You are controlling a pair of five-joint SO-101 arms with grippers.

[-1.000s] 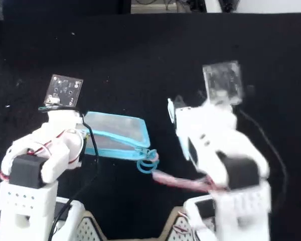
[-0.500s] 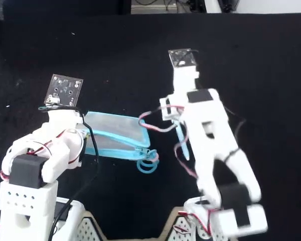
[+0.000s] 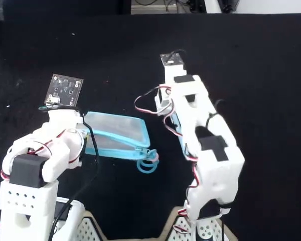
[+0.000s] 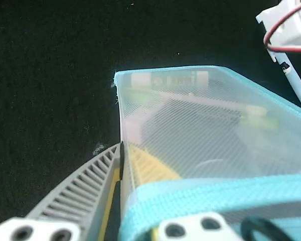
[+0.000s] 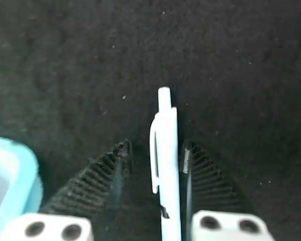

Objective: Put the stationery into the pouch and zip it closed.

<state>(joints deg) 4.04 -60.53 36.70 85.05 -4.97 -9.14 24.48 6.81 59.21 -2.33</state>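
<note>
Black table (image 5: 65, 50) open past pen (image 5: 166, 150) — pouch (image 5: 12, 175) edge near.

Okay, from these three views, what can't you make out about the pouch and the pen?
1. What is in the pouch: left wrist view, its mesh wall blurs the yellow and white shapes inside.
2. The pen: right wrist view, one end cut off by the frame edge; high view, the right arm covers most of it.
3. How far the zipper is open: high view, too small to tell.
</note>
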